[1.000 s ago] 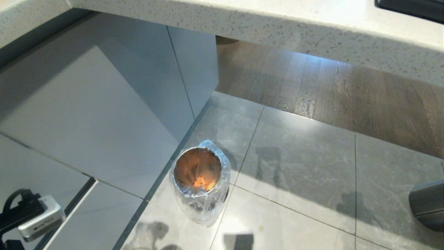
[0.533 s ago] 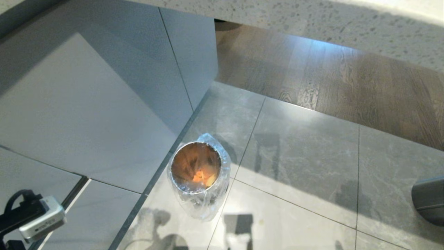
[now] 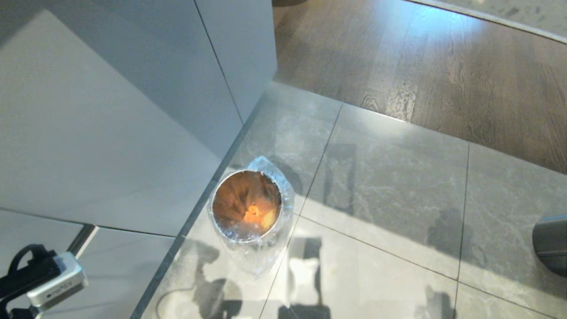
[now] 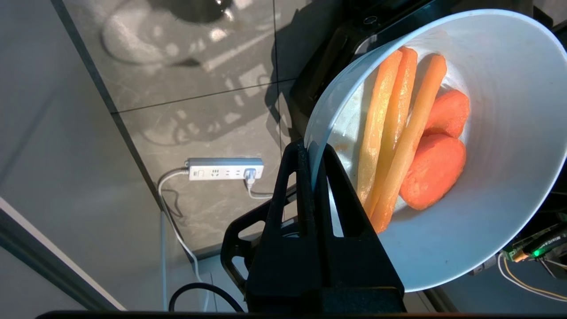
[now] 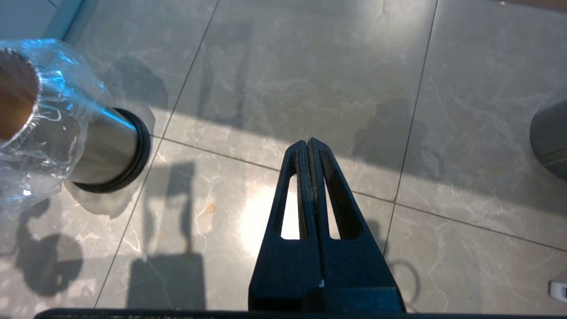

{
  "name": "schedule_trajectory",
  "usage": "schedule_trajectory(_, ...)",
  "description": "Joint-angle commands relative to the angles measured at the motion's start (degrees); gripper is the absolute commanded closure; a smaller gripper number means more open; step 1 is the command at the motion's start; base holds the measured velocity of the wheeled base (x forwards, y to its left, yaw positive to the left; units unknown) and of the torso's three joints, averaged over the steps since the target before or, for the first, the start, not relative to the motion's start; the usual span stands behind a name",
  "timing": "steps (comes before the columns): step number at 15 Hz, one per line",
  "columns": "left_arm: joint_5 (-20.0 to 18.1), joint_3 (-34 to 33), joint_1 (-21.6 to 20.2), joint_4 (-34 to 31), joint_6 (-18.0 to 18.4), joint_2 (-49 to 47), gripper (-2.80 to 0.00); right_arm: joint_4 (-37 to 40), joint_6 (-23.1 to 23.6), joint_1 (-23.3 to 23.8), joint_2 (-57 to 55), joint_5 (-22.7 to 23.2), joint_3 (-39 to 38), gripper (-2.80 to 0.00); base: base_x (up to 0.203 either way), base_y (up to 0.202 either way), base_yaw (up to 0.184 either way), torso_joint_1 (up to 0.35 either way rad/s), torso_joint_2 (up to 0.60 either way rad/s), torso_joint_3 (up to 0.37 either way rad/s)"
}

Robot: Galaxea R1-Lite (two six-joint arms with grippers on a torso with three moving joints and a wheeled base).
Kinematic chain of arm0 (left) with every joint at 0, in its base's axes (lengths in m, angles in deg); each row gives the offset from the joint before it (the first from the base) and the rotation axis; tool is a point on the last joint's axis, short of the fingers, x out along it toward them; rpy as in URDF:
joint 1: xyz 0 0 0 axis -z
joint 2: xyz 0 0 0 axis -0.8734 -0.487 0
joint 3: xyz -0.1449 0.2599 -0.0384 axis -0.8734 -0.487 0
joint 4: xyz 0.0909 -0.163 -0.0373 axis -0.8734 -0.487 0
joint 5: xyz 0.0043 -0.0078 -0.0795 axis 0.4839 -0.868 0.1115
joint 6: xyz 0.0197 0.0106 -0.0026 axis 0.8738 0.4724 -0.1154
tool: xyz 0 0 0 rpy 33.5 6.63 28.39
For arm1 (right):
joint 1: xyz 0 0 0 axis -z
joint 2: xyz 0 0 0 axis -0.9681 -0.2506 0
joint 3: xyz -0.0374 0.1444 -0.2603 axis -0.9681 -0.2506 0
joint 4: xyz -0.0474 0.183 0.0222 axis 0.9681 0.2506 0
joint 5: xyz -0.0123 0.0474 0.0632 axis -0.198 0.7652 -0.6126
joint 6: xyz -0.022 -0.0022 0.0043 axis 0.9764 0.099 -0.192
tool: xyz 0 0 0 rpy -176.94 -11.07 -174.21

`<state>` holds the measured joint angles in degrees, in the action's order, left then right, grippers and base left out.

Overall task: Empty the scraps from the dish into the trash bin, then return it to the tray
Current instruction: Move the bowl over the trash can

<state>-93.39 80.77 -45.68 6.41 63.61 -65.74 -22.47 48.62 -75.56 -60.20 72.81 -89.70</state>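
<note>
My left gripper (image 4: 312, 148) is shut on the rim of the dish (image 4: 509, 199), a white bowl held tilted above the floor. The scraps (image 4: 401, 137), orange carrot slices and pale yellow-orange sticks, lie inside it. The trash bin (image 3: 246, 208) stands on the grey tiles beside the cabinet, lined with a crinkled clear bag, with orange bits at its coppery bottom. It also shows in the right wrist view as the bin (image 5: 53, 124). My right gripper (image 5: 308, 142) hangs shut and empty over the tiles to the right of the bin. The tray is out of view.
Grey cabinet fronts (image 3: 110, 110) rise left of the bin. Wooden flooring (image 3: 421, 66) begins beyond the tiles. A brushed-steel cylinder bin (image 3: 551, 243) stands at the far right. A white power strip (image 4: 226, 169) with its cable lies on the floor under the left arm.
The head view has tipped further down, so the speckled counter has slid out of the top. The bin, the floor and my left wrist keep their places.
</note>
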Motion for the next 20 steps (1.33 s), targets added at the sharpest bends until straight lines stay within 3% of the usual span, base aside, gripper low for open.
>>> schedule_trajectory(1, -0.1, -0.3, 0.0, -0.3, 0.1, 0.0, 0.0, 0.0, -0.1, 0.0, 0.0, 0.0, 0.0, 0.0, 0.0, 0.0, 0.0, -0.002, 0.0, -0.198)
schedule_trajectory(9, -0.1, -3.5, 0.0, 1.7, 0.3, 0.4, 0.0, 0.0, -0.1, 0.0, 0.0, 0.0, 0.0, 0.0, 0.0, 0.0, 0.0, 0.003, 0.0, -0.068)
schedule_trajectory(11, 0.0, -7.5, 0.0, 8.4, 0.3, 0.5, 0.0, 0.0, 0.0, 0.0, 0.0, 0.0, 0.0, 0.0, 0.0, 0.0, 0.0, 0.0, 0.0, 0.0)
schedule_trajectory(13, 0.5, -14.0, 0.0, 23.5, 0.3, 0.3, 0.0, 0.0, -0.1, 0.0, 0.0, 0.0, 0.0, 0.0, 0.0, 0.0, 0.0, 0.0, 0.0, 0.0)
schedule_trajectory(15, 2.3, -17.1, -0.1, 33.4, 0.2, -1.7, 0.0, 0.0, 0.0, 0.0, 0.0, 0.0, 0.0, 0.0, 0.0, 0.0, 0.0, 0.0, 0.0, 0.0)
schedule_trajectory(20, 2.9, -12.7, -0.1, 34.9, 0.4, -7.6, 0.0, 0.0, -0.1, 0.0, 0.0, 0.0, 0.0, 0.0, 0.0, 0.0, 0.0, 0.0, 0.0, 0.0)
